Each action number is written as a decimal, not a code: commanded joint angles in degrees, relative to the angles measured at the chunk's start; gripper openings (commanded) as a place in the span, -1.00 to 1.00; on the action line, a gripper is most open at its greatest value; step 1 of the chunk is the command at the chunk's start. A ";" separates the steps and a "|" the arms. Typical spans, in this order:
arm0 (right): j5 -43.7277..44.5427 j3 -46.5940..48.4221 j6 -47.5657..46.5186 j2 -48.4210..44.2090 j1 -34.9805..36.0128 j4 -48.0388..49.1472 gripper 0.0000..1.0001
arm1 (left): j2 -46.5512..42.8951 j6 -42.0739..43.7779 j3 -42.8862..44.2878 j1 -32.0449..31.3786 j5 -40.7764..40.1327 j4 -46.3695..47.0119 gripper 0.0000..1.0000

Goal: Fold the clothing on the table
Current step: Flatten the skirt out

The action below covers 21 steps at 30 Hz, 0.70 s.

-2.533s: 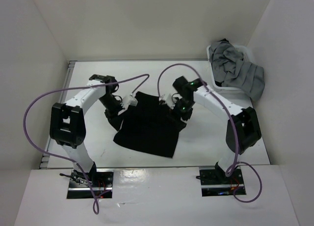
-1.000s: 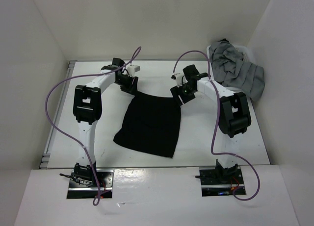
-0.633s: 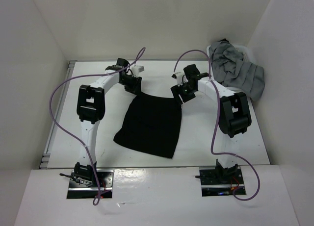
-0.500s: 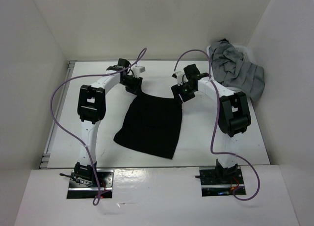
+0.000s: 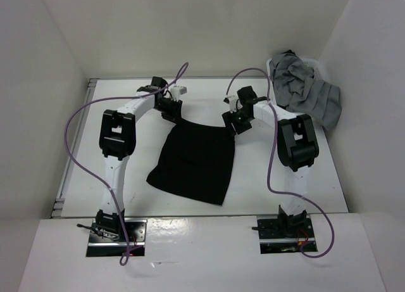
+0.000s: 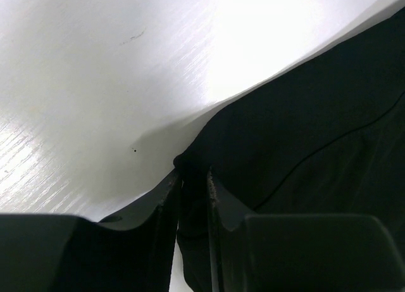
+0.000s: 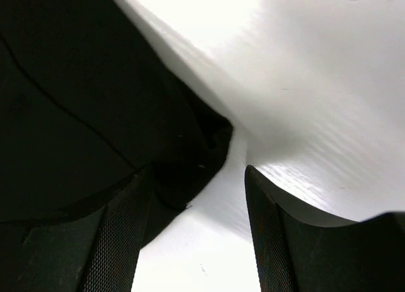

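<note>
White worktop (image 5: pixel 250 178) with the black garment (image 5: pixel 193 162) lying flat at centre. Our left pincer (image 6: pixel 192 178) is nearly shut around its far-left corner; our right pincer (image 7: pixel 197 178), open, straddles the far-right one, grasp pending.

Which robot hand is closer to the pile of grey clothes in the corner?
Right. The right gripper is left of the grey clothes, at the far right corner of the black clothing; the left gripper is farther off, at its far left corner.
</note>
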 commanded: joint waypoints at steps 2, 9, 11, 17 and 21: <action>-0.60 1.31 0.65 0.10 -2.58 3.94 0.28 | -0.59 0.85 -1.71 -0.12 -1.27 -1.78 -0.43; -3.94 2.54 1.18 1.85 -4.70 3.32 0.22 | -0.59 0.85 -1.71 -0.12 -0.74 -2.39 -0.51; -4.55 2.54 1.18 2.38 -4.70 3.32 0.22 | -0.06 0.85 -1.10 -0.12 -0.74 -2.92 -0.51; -9.30 3.59 1.71 4.67 -4.70 2.27 0.22 | -0.06 0.85 -0.57 -0.12 -0.22 -3.45 -0.51; -10.36 3.60 1.71 5.20 -4.70 1.65 0.20 | -0.06 0.85 -0.57 -0.12 -0.22 -3.45 -0.53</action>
